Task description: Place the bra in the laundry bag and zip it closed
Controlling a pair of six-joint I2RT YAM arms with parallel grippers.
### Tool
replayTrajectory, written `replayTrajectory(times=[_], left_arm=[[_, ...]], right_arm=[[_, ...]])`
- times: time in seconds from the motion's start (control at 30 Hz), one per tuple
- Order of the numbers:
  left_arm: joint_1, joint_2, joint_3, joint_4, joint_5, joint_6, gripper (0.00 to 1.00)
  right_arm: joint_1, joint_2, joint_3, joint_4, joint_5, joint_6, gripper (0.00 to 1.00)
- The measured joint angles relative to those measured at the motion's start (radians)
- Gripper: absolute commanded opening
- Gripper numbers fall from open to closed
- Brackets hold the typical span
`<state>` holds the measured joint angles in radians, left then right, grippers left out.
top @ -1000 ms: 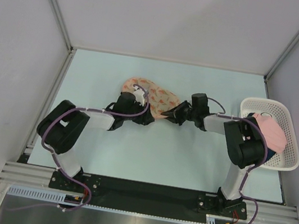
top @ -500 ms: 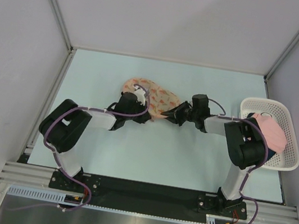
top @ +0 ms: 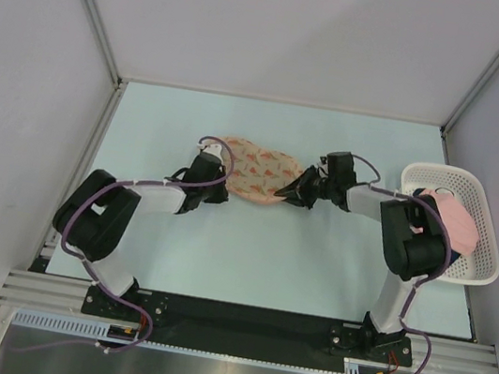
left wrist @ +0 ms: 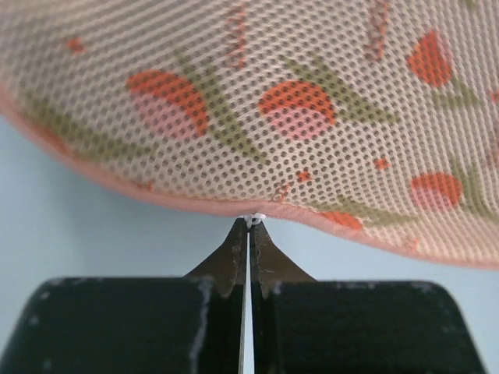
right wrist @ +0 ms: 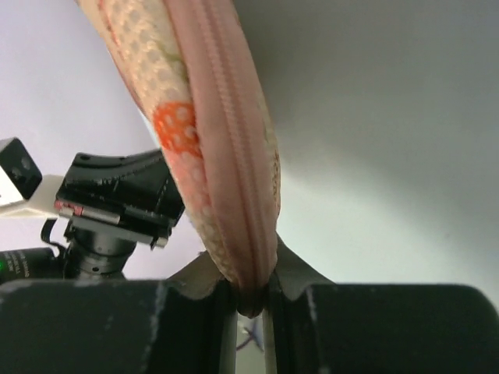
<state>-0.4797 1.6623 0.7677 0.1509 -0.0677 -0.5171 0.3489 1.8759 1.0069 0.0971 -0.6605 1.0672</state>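
The peach laundry bag (top: 257, 171) with its orange leaf pattern lies stretched between my two grippers at mid-table. My left gripper (top: 221, 184) is at the bag's near-left rim. In the left wrist view the gripper (left wrist: 252, 222) is shut, its tips pinching a small white zip pull (left wrist: 255, 217) under the mesh bag (left wrist: 296, 109). My right gripper (top: 285, 193) holds the bag's right end. In the right wrist view it (right wrist: 251, 292) is shut on the bag's pink zipped rim (right wrist: 226, 156). The bra is hidden.
A white lattice basket (top: 483, 271) stands at the right edge of the table with a folded pink cloth (top: 453, 219) in it. Grey walls enclose the table on three sides. The left arm's wrist (right wrist: 117, 202) shows beyond the bag in the right wrist view.
My left gripper has shut and moved left along the bag's near rim. The bag now lies flatter and longer between the two grippers. The right gripper keeps its hold.
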Motion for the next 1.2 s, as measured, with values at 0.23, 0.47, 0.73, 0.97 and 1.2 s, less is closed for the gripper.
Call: replayTrajectory(times=[0.23, 0.47, 0.73, 0.97, 1.2], left_arm=[[-0.067, -0.062, -0.042, 0.033, 0.099, -0.017, 0.0], [-0.122, -0.057, 0.003, 0.05, 0.2, -0.062, 0.0], [-0.134, -0.047, 0.041, 0.072, 0.241, -0.085, 0.0], [-0.164, -0.049, 0.032, 0.073, 0.247, -0.085, 0.0], [-0.192, -0.079, 0.006, 0.072, 0.238, -0.076, 0.0]], right_arm=[[-0.029, 0.09, 0.24, -0.213, 0.022, -0.261, 0.63], [-0.036, -0.036, 0.029, -0.151, 0.106, -0.219, 0.82], [0.043, -0.242, -0.175, -0.035, 0.166, -0.063, 0.83], [0.096, -0.161, -0.129, 0.104, 0.178, 0.066, 0.71], [0.113, -0.037, -0.089, 0.201, 0.18, 0.185, 0.19]])
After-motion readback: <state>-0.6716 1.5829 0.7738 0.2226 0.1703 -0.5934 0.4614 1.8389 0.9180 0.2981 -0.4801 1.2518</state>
